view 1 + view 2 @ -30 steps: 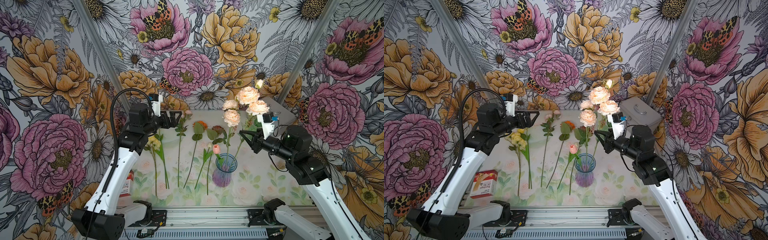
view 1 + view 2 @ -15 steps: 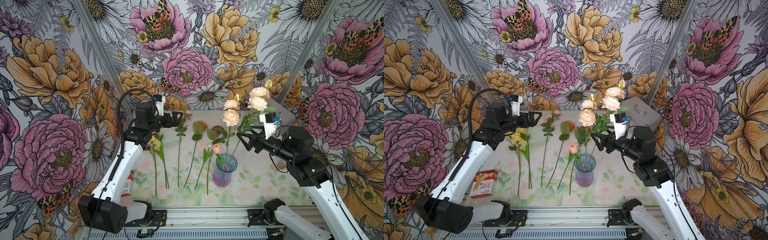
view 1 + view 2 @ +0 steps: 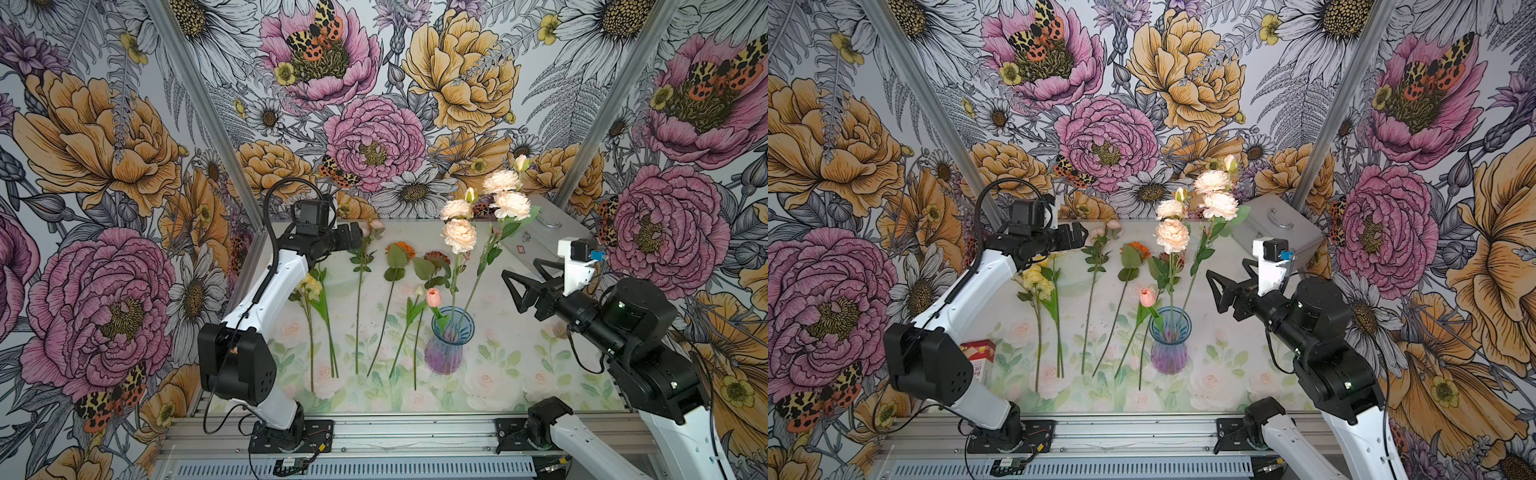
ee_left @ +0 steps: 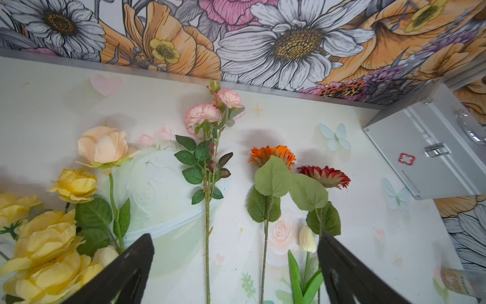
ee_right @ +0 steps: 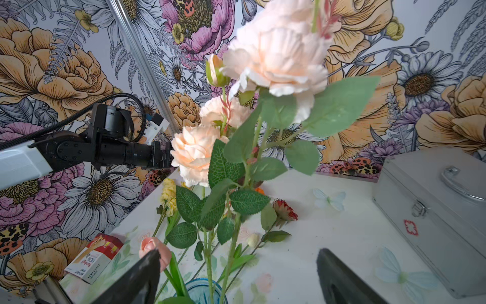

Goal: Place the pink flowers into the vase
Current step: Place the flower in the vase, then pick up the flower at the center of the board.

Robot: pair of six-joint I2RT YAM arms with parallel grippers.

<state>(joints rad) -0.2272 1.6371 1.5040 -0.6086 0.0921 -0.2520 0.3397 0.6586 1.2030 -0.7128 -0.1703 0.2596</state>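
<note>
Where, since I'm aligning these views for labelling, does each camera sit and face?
Top view: high in front, looking down at the blue-rimmed purple glass vase; left arm and right arm show.
Top view: beside it, same vase.
Left wrist: on that arm, facing the pink-edged ruffled spray lying flat; open left gripper shows.
Right wrist: on its arm, facing the vase's pale peach sprays; open right gripper and left arm show.
Wrist views share the silver metal case.

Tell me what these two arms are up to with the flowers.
The ribbed blue-and-purple glass vase holds a short salmon-pink tulip and two tall pale peach sprays. The right gripper stands open beside those sprays, holding nothing. The left gripper hovers open over a pink-edged spray, which lies on the table.
</note>
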